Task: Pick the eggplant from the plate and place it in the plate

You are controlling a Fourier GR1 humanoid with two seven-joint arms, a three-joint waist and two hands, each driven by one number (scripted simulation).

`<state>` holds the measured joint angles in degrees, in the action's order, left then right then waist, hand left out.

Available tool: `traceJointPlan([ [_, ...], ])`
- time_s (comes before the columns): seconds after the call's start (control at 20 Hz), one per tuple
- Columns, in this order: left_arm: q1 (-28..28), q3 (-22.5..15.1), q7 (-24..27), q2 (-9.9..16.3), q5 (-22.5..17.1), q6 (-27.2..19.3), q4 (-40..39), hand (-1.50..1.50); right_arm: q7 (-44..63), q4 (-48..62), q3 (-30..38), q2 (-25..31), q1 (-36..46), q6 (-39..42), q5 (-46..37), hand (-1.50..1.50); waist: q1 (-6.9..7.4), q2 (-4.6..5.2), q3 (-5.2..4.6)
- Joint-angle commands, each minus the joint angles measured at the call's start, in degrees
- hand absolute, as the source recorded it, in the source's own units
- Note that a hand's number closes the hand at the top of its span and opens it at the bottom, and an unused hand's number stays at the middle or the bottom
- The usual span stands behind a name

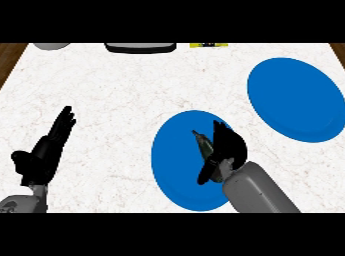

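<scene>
Right hand point(223, 145) sits over the near plate point(173, 165), its fingers point(227, 132) closing around the eggplant point(203, 145), a dark slim shape whose tip pokes out at the hand's left side. Whether the fingers fully grip it cannot be told for certain, but they look curled about it; thumb appears below, near the wrist. Eggplant is over the near plate's right half, and I cannot tell if it touches the plate or is lifted. Far plate point(297, 100) lies up and to the right, apart from the near one, with nothing on it. Left hand point(46, 150) rests at the left over the white surface point(116, 100), fingers straight, holding nothing. Judgement: task is at the grasp stage. Pick is under way at best; lift, carry to the far plate and release are all left. Objects at the surface's far edge are partly cut off, unidentified.
</scene>
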<state>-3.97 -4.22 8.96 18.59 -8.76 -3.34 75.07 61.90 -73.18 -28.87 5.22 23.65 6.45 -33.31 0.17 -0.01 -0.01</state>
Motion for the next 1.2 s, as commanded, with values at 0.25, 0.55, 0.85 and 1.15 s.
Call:
traceJointPlan([
  [0.25, 1.05, 1.88, 1.33, -1.75, 2.11, 1.61, -0.28, 0.00, -5.35, 6.42, 3.18, -4.03, -0.04, 3.07, -1.58, 1.50, 0.06, 0.03, 0.01],
  [0.55, -0.58, 2.43, -3.41, -1.79, 1.85, 2.32, 2.28, 0.00, -10.19, 8.23, 2.21, -5.04, -2.55, -0.11, -5.13, 1.50, 0.04, 0.02, 0.02],
  [0.85, 2.98, 4.18, -0.54, -1.33, 2.48, 0.89, 1.50, 0.00, -0.10, -1.24, 8.14, 3.24, -10.75, -12.98, -14.09, 1.50, -3.97, -0.85, -0.11],
  [1.15, 5.98, 6.17, 0.04, -0.69, 1.71, 0.13, 1.81, 0.00, 5.66, -7.18, 21.20, 13.89, -21.46, -27.02, -23.36, 1.50, -7.69, -1.70, -0.27],
])
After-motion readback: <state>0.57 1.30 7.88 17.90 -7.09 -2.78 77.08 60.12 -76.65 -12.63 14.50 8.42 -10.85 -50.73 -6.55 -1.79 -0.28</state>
